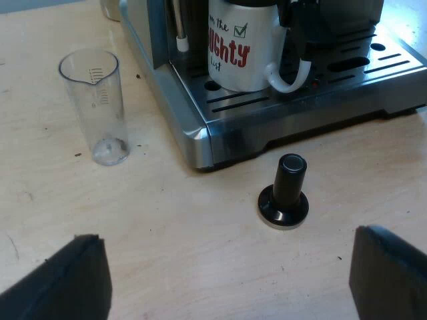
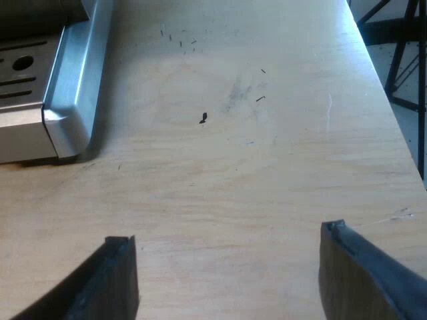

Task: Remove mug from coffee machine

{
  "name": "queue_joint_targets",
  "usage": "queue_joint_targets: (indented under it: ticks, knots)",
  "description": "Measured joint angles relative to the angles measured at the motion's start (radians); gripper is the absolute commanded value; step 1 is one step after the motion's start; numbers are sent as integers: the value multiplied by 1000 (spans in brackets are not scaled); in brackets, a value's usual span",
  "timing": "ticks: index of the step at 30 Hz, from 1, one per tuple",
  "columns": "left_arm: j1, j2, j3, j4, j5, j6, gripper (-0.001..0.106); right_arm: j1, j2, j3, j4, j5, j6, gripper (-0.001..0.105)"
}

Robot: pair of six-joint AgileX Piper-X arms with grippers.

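Pale wooden worktop [image 1: 167, 220] flecked with dark specks. A clear plastic measuring glass [image 1: 97, 107] stands upright on it beside the steel espresso machine [image 1: 193, 127] and looks empty. The white mug with red lettering [image 1: 241, 47] sits on the machine's slotted drip tray [image 1: 347, 73]. The left hand [image 1: 227, 240] and the right hand [image 2: 227, 237] are both spread wide, holding nothing.

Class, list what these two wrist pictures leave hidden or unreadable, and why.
- Left wrist view: the mug, top cut off by the edge and some lettering hidden by its curve.
- Left wrist view: the measuring glass, scale marks too small to read.
- Left wrist view: a dark part by the mug's handle, cut off, unidentifiable.
- Right wrist view: the espresso machine, cut off by the edge beyond one corner.
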Motion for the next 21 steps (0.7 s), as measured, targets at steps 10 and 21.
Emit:
queue_joint_targets:
  ticks: [10,21]
  knots:
    - [0,0,0,0,2,0,87,0,0,0,-5,-4,54,59]
    - [-22,82,-86,17,10,-15,87,0,66,-136,-3,-117,3,59]
